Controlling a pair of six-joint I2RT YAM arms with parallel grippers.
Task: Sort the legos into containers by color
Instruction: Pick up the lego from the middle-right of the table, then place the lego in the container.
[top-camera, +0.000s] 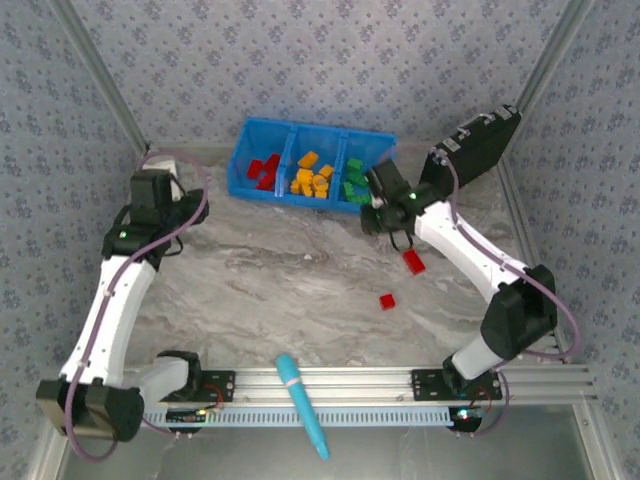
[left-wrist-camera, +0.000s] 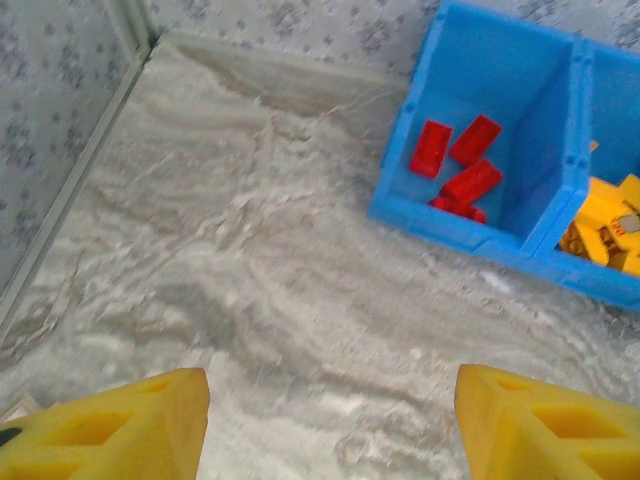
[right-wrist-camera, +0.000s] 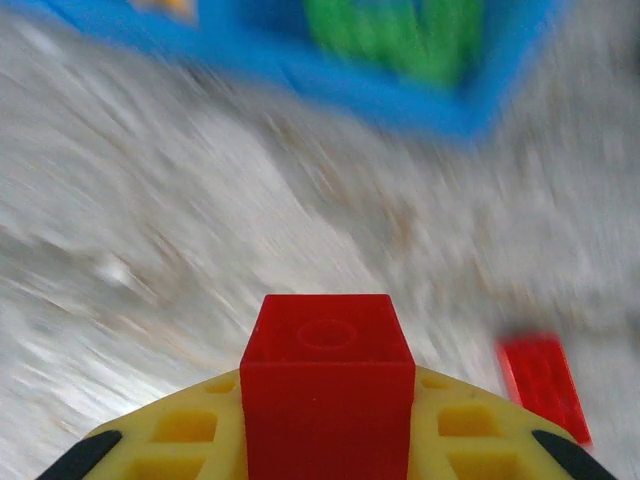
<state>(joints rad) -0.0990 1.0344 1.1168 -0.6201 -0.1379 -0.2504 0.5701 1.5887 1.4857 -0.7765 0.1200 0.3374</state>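
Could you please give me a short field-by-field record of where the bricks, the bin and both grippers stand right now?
left gripper: jaws open, nothing between them, above the table beside the bin's red compartment
right gripper: jaws shut on the held red brick
blue bin: three compartments
sorted bricks: red, orange-yellow, green, one colour per compartment
loose red bricks: two, on the table
cyan tool: at the near edge

One red brick (right-wrist-camera: 327, 390) in the right claw (right-wrist-camera: 327, 455). Two loose red bricks (top-camera: 414, 262) on the table behind the claw. One blue bin (top-camera: 238, 178) ahead of it, with three compartments: about four red bricks (left-wrist-camera: 462, 165), roughly six orange-yellow bricks (top-camera: 311, 180), and green bricks (top-camera: 354, 185) too heaped to count. One cyan pen-like tool (top-camera: 302, 405). One black case (top-camera: 480, 145).
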